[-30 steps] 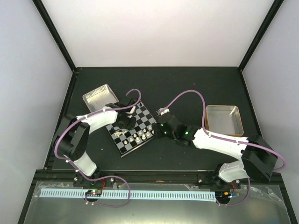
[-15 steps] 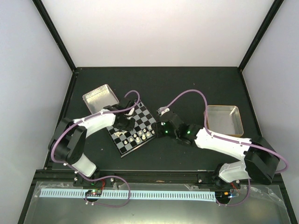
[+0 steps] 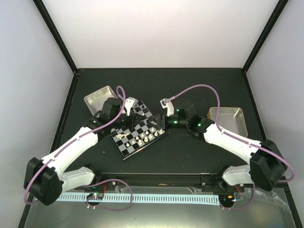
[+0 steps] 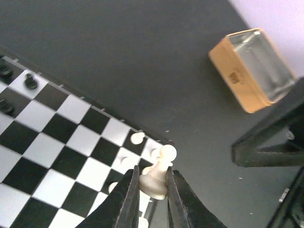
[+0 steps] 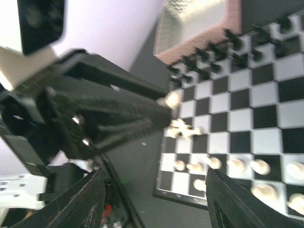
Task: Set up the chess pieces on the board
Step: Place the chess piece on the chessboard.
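Observation:
The board (image 3: 124, 147) lies tilted at table centre, with a row of cream-white chess pieces (image 3: 142, 137) along its near side. My left gripper (image 3: 134, 115) hovers over the board's far part, shut on a white pawn (image 4: 159, 174) that it holds above the board's (image 4: 52, 142) corner, where other white pieces (image 4: 137, 137) stand. My right gripper (image 3: 160, 123) is at the board's right edge, open and empty (image 5: 154, 178). Its view shows the board (image 5: 247, 95), white pieces (image 5: 228, 165) and two tipped ones (image 5: 183, 129).
Black pieces (image 5: 223, 47) line the board's far side and also show in the left wrist view (image 4: 31, 81). A silver tray (image 3: 97, 97) sits left of the board. A gold tin (image 3: 229, 121) sits at the right and shows in the left wrist view (image 4: 256, 66).
My left arm has stretched out and its wrist has pulled back to the board's far left. My right gripper has moved away from me along the board's right edge.

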You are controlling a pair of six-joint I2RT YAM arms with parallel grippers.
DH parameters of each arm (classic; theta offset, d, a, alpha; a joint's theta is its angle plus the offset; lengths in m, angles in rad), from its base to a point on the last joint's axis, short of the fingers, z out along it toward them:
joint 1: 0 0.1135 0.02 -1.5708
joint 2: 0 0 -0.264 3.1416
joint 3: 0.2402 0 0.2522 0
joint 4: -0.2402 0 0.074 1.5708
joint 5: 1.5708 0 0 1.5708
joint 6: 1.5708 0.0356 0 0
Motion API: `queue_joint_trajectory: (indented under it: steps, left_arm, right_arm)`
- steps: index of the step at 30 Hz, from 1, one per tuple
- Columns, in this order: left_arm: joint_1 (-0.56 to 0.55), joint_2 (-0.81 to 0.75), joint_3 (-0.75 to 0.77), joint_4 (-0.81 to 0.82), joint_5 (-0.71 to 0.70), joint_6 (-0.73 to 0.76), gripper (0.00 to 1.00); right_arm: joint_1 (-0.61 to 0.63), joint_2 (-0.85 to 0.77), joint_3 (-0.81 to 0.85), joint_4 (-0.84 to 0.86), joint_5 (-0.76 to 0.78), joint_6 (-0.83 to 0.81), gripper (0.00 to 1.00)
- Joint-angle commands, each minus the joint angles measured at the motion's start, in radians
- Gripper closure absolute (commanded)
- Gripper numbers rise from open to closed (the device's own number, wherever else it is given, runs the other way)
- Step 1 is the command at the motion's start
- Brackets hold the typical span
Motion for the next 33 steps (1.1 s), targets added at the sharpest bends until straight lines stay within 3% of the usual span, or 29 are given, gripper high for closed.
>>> queue_joint_trajectory:
  steps: [1,11,19,30,32,33]
  left_arm:
    - [-0.009,-0.077,-0.031,0.104,0.139,0.024,0.87]
    - [-0.022,-0.180,-0.058,0.127,0.183,0.048,0.87]
    - [-0.025,-0.209,-0.065,0.133,0.185,0.055,0.87]
    - [-0.025,-0.233,-0.075,0.146,0.189,0.046,0.85]
    - [-0.025,-0.242,-0.075,0.141,0.185,0.040,0.80]
    - [-0.025,-0.247,-0.073,0.132,0.176,0.034,0.73]
  right_arm:
    - [-0.007,0.013,0.087,0.086,-0.148,0.034,0.40]
    - [-0.008,0.040,0.150,0.034,-0.079,0.095,0.57]
    - [-0.007,0.059,0.164,0.011,-0.073,0.111,0.64]
    - [-0.008,0.084,0.156,0.104,-0.197,0.164,0.91]
    - [-0.007,0.083,0.154,0.108,-0.190,0.163,0.95]
    - [-0.007,0.080,0.152,0.107,-0.176,0.158,0.96]
